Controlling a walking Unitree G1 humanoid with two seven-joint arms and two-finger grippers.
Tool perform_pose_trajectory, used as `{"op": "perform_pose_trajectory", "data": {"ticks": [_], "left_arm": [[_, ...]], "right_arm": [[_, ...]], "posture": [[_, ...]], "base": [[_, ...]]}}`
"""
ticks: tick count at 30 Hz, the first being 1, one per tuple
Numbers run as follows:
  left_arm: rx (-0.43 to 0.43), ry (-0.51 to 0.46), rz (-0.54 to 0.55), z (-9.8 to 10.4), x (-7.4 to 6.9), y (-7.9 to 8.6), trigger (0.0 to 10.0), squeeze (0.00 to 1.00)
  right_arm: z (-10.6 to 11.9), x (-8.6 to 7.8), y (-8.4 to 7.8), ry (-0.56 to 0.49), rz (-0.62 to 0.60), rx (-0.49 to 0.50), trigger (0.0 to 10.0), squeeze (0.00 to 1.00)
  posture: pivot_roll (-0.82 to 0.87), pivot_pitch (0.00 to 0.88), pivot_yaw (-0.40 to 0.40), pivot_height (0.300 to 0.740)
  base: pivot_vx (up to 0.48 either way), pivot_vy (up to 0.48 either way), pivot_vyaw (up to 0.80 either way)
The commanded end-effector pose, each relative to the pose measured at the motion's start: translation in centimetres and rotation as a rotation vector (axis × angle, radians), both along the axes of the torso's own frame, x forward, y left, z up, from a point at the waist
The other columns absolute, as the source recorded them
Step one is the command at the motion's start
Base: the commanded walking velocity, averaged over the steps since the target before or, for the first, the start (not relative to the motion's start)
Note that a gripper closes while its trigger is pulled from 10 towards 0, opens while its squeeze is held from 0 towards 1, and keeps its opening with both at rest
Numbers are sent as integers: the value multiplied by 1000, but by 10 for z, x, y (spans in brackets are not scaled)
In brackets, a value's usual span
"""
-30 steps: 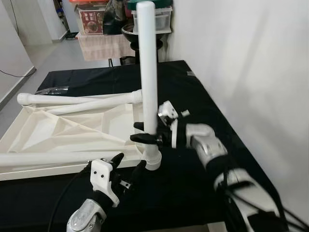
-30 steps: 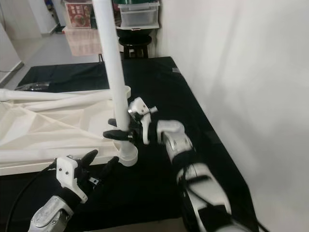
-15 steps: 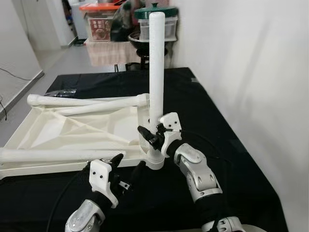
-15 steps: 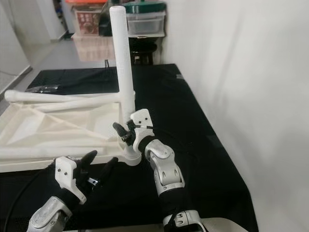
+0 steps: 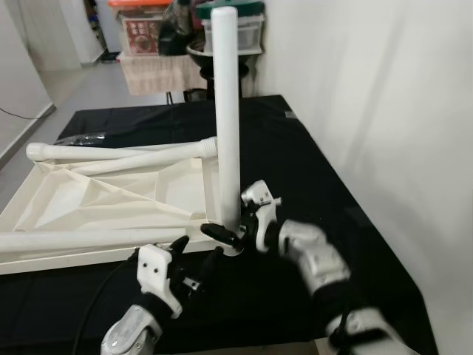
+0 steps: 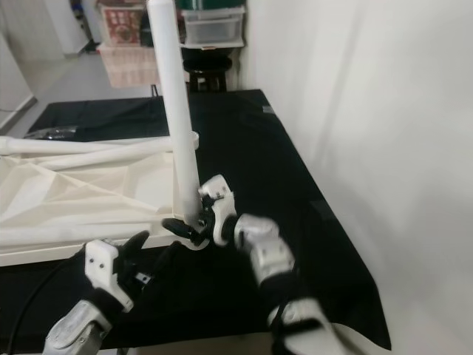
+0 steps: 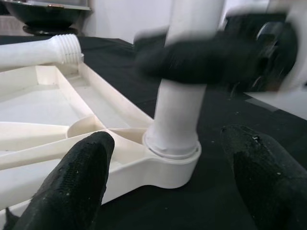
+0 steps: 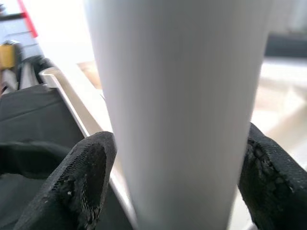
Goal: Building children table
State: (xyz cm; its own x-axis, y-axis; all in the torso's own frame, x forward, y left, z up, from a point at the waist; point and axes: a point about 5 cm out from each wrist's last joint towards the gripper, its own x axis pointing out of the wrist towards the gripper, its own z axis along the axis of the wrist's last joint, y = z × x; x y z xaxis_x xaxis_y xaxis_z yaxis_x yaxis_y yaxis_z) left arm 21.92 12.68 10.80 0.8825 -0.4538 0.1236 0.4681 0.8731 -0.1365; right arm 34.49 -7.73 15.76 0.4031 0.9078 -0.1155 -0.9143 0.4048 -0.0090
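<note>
Black cloth covers the bench (image 5: pixel 325 170), where the right pincer (image 5: pixel 224 235) clamps the upright leg (image 5: pixel 226 118) low at the tabletop's (image 5: pixel 111 200) corner socket, left pincer (image 5: pixel 194 260) spread nearby; a crooked twist could cross-thread or topple it.

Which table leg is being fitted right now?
On the black-covered table lies the upturned white tabletop. At its near right corner stands the leg, gripped low by the right gripper. It alone is upright; the other legs lie flat.
</note>
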Motion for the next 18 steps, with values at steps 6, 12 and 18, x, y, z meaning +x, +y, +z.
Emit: {"op": "perform_pose_trajectory", "data": {"ticks": [6,12,18], "left_arm": [[12,8,5,-3,2,1,10000,0],[15,6,7,-3,2,0,10000,0],[13,5,7,-2,2,-1,10000,0]], "right_arm": [[4,2,7,29,238,-44,10000,0],[4,16,11,75,172,-63,7255,0],[-1,19,4,106,123,-64,0,0]], "posture": [[62,0,-11,740],[81,0,-23,740],[80,0,-24,740]], "base": [[0,0,0],[0,0,0],[0,0,0]]}}
